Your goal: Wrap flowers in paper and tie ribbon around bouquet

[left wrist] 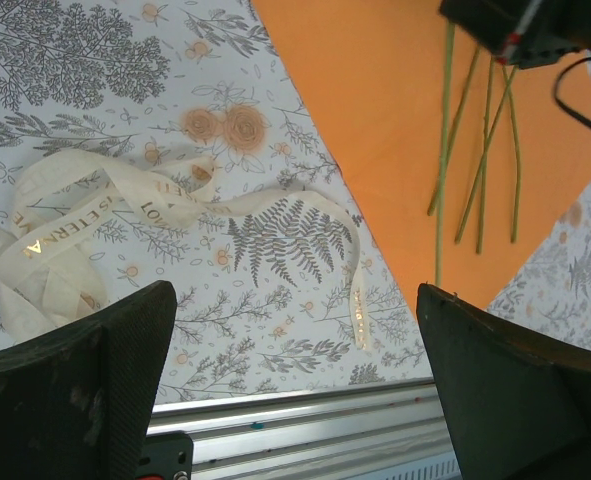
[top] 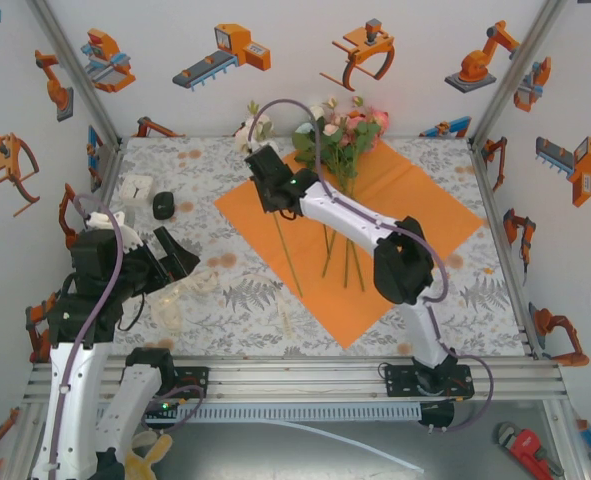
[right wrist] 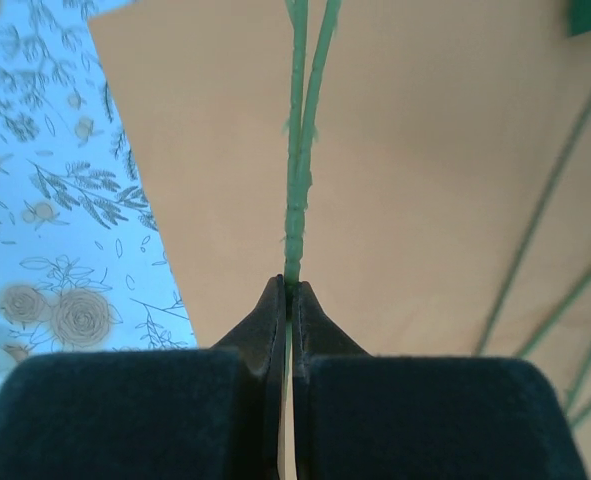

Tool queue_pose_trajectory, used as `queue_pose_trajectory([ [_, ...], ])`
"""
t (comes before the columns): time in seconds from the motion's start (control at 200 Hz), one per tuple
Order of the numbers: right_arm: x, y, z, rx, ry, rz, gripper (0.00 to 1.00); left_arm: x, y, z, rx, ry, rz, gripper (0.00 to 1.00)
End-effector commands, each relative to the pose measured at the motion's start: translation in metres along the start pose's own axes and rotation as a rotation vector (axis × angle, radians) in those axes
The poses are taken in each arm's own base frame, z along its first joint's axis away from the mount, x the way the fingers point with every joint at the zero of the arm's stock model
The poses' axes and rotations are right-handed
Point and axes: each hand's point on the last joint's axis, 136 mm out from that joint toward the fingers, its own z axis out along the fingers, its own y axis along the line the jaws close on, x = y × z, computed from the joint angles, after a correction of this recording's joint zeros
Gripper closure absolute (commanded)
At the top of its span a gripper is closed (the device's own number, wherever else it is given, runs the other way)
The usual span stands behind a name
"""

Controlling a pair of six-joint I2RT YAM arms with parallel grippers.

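Observation:
The orange paper (top: 395,225) lies flat as a diamond in the middle of the table. Pink and white flowers (top: 343,132) rest at its far corner, their thin stems (top: 347,255) trailing over the sheet. My right gripper (top: 268,185) reaches to the paper's left side and is shut on one green stem (right wrist: 297,150) over the paper (right wrist: 425,150). A white bloom (top: 250,130) lies just beyond it. The cream ribbon (top: 185,295) lies crumpled on the cloth at the left (left wrist: 125,200). My left gripper (left wrist: 295,370) hovers open near the ribbon, holding nothing.
A white block (top: 135,188) and a small black object (top: 163,205) sit at the back left. An aluminium rail (top: 305,375) runs along the near table edge. Printed walls close the left, back and right sides. A red wrench (top: 523,447) lies below the rail.

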Motion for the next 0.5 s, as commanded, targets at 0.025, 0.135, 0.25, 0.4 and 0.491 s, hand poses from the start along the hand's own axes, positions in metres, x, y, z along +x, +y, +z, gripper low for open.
queue_pose_trajectory([
  [0.025, -0.03, -0.059, -0.022, 0.131, -0.101, 0.025, 0.99, -0.002, 0.001, 0.006, -0.001, 0.0, 0.002, 0.03],
  [0.135, -0.036, -0.11, -0.018, 0.203, -0.097, 0.04, 0.99, -0.001, 0.0, 0.008, 0.007, 0.006, -0.001, 0.03],
  [0.25, -0.034, -0.166, 0.004, 0.25, -0.061, 0.061, 0.99, -0.001, 0.0, 0.01, 0.008, 0.013, -0.003, 0.03],
  [0.4, -0.02, -0.221, 0.045, 0.26, -0.001, 0.111, 0.98, 0.001, 0.004, 0.013, -0.009, 0.016, -0.014, 0.03],
  [0.491, -0.012, -0.236, 0.07, 0.243, 0.033, 0.106, 0.97, -0.001, 0.004, 0.016, -0.01, 0.015, -0.022, 0.03],
])
